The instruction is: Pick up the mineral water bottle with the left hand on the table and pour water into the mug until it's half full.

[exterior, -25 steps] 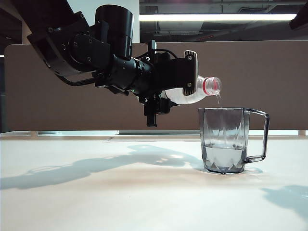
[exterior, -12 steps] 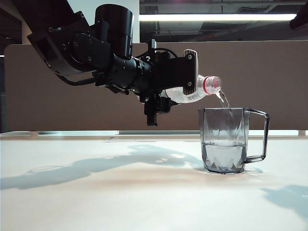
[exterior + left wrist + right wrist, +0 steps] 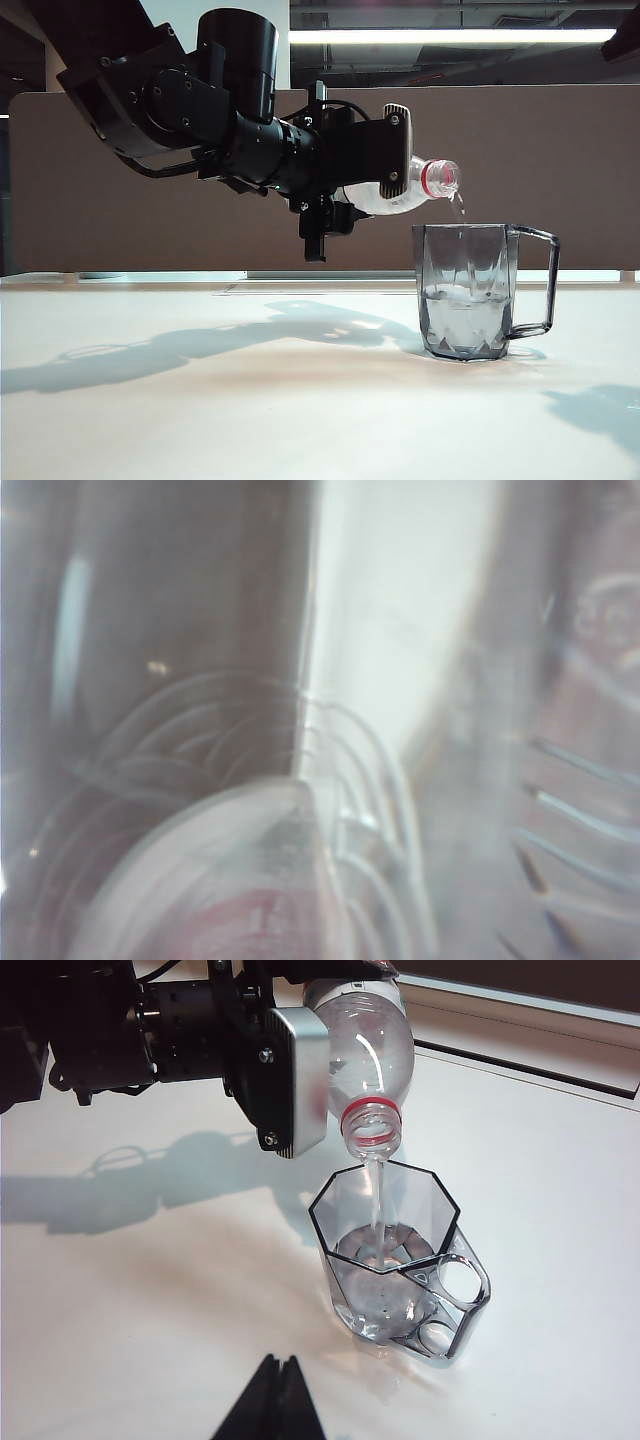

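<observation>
My left gripper (image 3: 392, 165) is shut on the mineral water bottle (image 3: 408, 192) and holds it lying nearly level above the table (image 3: 200, 400), mouth over the mug (image 3: 470, 290). A thin stream of water (image 3: 458, 206) falls from the red-ringed neck into the mug, whose water stands near mid-height. In the right wrist view the bottle (image 3: 365, 1055), the stream (image 3: 376, 1200), the mug (image 3: 390, 1260) and the left gripper (image 3: 290, 1080) all show. In the left wrist view only the blurred bottle (image 3: 250, 880) shows, hiding the jaws. My right gripper (image 3: 280, 1362) hovers shut and empty, short of the mug.
A brown partition (image 3: 560, 170) runs behind the table's far edge. The mug's handle (image 3: 540, 280) points right in the exterior view. The left arm's shadow (image 3: 150, 355) lies on the white tabletop left of the mug.
Water keeps running from the bottle and the level in the mug has risen a little. Neither arm has moved.
</observation>
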Robot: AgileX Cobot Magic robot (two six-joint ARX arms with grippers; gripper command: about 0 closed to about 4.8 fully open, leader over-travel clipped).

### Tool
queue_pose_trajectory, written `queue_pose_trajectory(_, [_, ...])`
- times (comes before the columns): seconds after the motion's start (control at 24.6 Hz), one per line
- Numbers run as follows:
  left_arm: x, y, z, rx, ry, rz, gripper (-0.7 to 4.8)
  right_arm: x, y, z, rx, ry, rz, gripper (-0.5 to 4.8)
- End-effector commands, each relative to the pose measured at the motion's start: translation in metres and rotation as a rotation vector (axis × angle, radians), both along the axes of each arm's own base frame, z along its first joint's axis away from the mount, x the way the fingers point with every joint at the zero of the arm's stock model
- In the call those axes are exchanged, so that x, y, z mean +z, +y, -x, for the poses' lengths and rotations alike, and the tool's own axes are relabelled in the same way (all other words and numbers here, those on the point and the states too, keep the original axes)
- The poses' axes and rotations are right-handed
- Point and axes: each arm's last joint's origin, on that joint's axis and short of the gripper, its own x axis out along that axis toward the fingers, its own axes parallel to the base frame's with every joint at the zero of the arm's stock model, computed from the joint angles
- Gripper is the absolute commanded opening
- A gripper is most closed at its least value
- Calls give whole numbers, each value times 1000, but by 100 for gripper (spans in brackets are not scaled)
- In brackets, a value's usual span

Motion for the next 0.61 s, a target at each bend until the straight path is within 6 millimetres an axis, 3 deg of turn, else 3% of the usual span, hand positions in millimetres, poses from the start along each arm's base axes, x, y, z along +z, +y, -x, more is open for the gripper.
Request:
queue_pose_trajectory(0.04, [12, -1, 0, -6, -55, 37, 273, 3, 0, 0, 3, -16, -7, -8])
queue_pose_trajectory(0.61, [12, -1, 0, -7, -69, 20, 272, 3, 0, 0, 3, -17, -7, -8])
